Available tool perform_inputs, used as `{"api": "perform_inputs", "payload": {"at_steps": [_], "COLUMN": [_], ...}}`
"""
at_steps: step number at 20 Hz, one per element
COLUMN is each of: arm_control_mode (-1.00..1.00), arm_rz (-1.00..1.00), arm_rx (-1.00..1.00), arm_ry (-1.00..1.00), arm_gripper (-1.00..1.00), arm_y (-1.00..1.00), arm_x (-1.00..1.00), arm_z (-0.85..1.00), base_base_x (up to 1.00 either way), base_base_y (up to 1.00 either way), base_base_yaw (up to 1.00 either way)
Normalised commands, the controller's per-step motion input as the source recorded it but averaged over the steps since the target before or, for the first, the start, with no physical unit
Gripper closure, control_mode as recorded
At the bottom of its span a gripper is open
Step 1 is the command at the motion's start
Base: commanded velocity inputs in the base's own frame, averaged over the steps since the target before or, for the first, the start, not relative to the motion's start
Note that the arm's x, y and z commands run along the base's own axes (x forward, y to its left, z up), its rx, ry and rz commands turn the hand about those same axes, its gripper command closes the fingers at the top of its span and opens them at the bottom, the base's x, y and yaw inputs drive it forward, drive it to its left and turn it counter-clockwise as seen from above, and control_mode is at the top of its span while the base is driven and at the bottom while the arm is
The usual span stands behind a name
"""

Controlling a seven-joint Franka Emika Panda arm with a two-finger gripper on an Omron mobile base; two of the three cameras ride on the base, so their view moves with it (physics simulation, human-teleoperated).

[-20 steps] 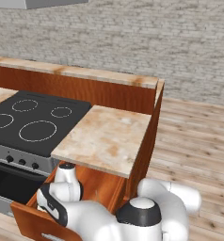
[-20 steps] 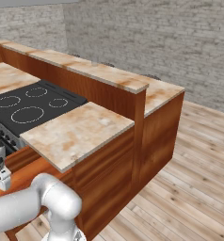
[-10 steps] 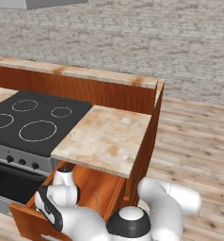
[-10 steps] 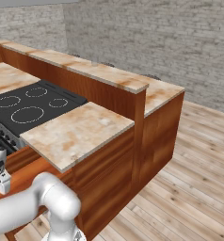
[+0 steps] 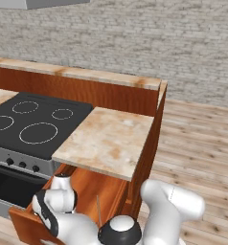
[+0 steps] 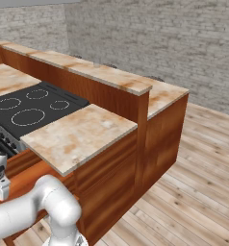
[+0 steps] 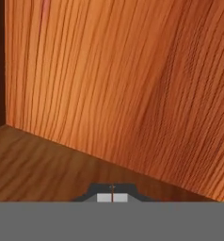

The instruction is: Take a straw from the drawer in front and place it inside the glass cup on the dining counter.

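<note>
The drawer (image 5: pixel 89 184) stands pulled out under the small marbled top, and its side also shows as the drawer (image 6: pixel 25 178). My arm reaches down into it. My gripper (image 7: pixel 112 197) is shut, with nothing held between its tips, and faces the drawer's wooden wall and floor. From the left base the straw (image 5: pixel 97 210) shows as a thin, nearly upright stick rising behind my forearm inside the drawer. The dining counter (image 5: pixel 87 74) runs along the back, seen also as the dining counter (image 6: pixel 102 74). The glass cup is out of view.
A black cooktop (image 5: pixel 29 124) with an oven front and knobs sits left of the drawer. The small marbled top (image 5: pixel 106 139) overhangs the drawer's rear half. Open wood floor (image 5: pixel 197 143) lies to the right of the cabinets.
My forearm's dark-capped joint has slid left and down. The hand has stayed low inside the drawer with its jaws shut.
</note>
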Motion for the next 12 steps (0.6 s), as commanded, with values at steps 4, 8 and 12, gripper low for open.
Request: {"api": "perform_inputs", "payload": {"at_steps": [4, 8, 12], "arm_control_mode": [-1.0, -1.0, -1.0], "arm_rz": [0.0, 0.0, 0.0], "arm_rx": [0.0, 0.0, 0.0], "arm_ry": [0.07, 0.09, 0.11], "arm_gripper": [1.0, 1.0, 1.0], "arm_y": [0.26, 0.28, 0.3], "arm_x": [0.0, 0.0, 0.0], "arm_z": [-0.18, -0.15, -0.13], "base_base_x": [0.0, 0.0, 0.0], "base_base_y": [0.0, 0.0, 0.0], "base_base_yaw": [0.0, 0.0, 0.0]}}
